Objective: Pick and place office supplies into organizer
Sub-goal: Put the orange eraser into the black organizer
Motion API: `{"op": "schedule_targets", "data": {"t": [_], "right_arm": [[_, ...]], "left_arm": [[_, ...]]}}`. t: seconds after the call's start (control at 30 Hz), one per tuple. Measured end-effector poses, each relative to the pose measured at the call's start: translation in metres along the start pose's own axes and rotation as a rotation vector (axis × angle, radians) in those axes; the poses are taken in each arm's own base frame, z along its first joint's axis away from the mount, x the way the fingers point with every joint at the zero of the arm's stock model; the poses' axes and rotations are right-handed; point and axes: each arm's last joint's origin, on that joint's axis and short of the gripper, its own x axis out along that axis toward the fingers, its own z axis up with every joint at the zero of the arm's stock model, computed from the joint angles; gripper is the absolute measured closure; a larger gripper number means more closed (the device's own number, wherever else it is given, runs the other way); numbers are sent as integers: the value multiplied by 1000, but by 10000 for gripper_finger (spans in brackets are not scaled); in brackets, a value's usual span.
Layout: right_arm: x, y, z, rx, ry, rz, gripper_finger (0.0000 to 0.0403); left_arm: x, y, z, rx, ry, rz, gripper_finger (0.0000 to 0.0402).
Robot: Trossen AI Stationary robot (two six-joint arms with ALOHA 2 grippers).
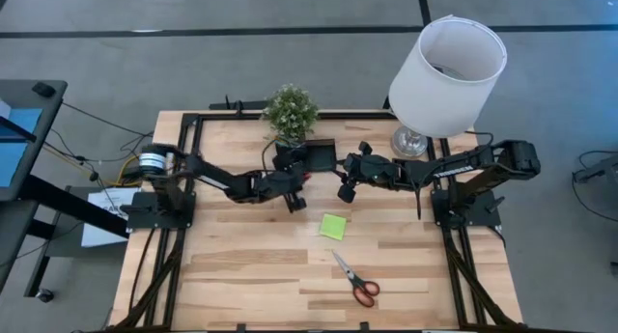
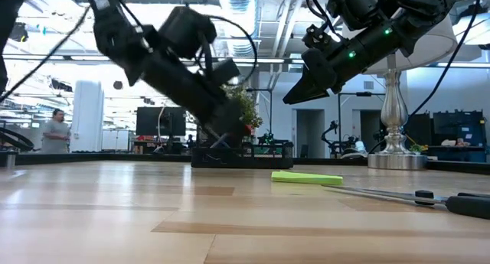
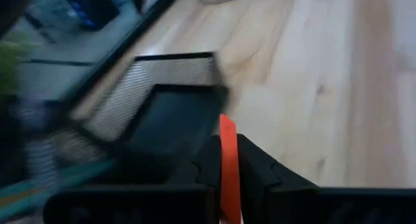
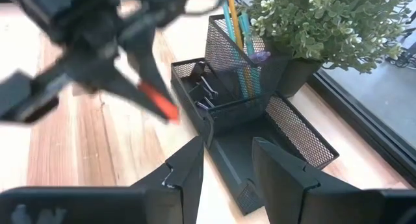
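A small red piece (image 3: 227, 160) is gripped by the left gripper (image 1: 298, 202) beside the organizer (image 4: 260, 126), near the potted plant (image 1: 291, 111), while the right gripper (image 1: 345, 191) is held open close by.

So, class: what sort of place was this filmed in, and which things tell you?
Probably a robotics lab or workshop. A wooden table carries two mounted robot arms, and the low view shows an open hall with exposed ceiling ducts, equipment racks, and a person in the background.

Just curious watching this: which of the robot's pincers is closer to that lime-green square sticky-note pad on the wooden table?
The left pincer, though only slightly. The right pincer hangs behind the lime-green square sticky-note pad, toward the lamp side. The left pincer sits off to the pad's left.
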Motion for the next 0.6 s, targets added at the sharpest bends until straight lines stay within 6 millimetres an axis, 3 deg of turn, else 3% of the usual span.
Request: {"op": "schedule_targets", "data": {"t": [0.23, 0.6], "right_arm": [[0, 0, 0, 0, 0, 0, 276], [0, 0, 0, 0, 0, 0, 276]], "left_arm": [[-27, 19, 27, 62, 2, 83, 392], [-3, 48, 0, 34, 157, 190, 382]]}}
